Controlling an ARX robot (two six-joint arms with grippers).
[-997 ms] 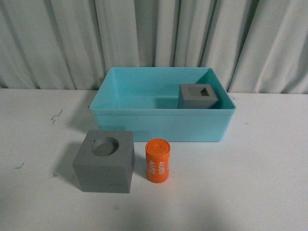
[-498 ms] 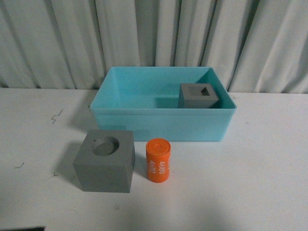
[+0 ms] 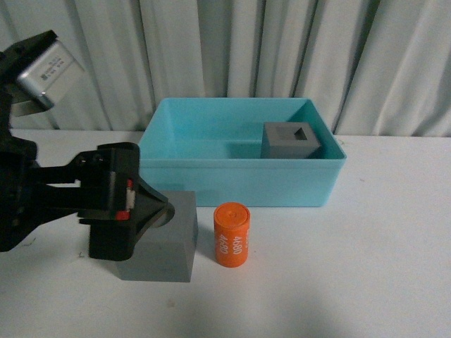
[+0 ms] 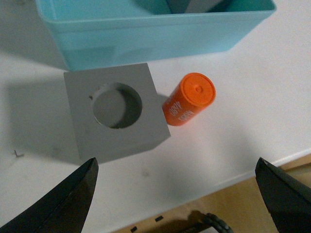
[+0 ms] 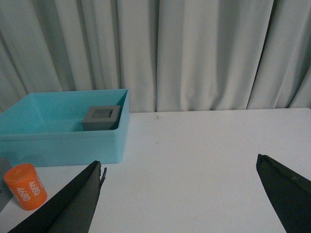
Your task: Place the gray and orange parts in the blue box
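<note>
A gray cube with a round recess (image 4: 116,116) stands on the white table, and an upright orange cylinder (image 4: 189,99) printed "4680" is just beside it. My left gripper (image 4: 176,162) is open above them and holds nothing. In the front view it (image 3: 158,211) covers the left part of that cube (image 3: 173,246), with the cylinder (image 3: 232,234) to its right. Behind both stands the blue box (image 3: 239,182), and a second gray cube with a square recess (image 3: 290,141) sits inside it at the right. My right gripper (image 5: 179,162) is open over bare table, with the box (image 5: 63,143) and the cylinder (image 5: 25,192) off to one side.
A pale pleated curtain (image 3: 282,49) hangs right behind the box. White table (image 3: 373,267) stretches to the right of the box and cylinder. The table's near edge (image 4: 272,158) shows in the left wrist view, with wooden floor beyond it.
My left arm has come into the front view from the left and now hangs over the round-recess cube. Cubes, cylinder and box have not moved.
</note>
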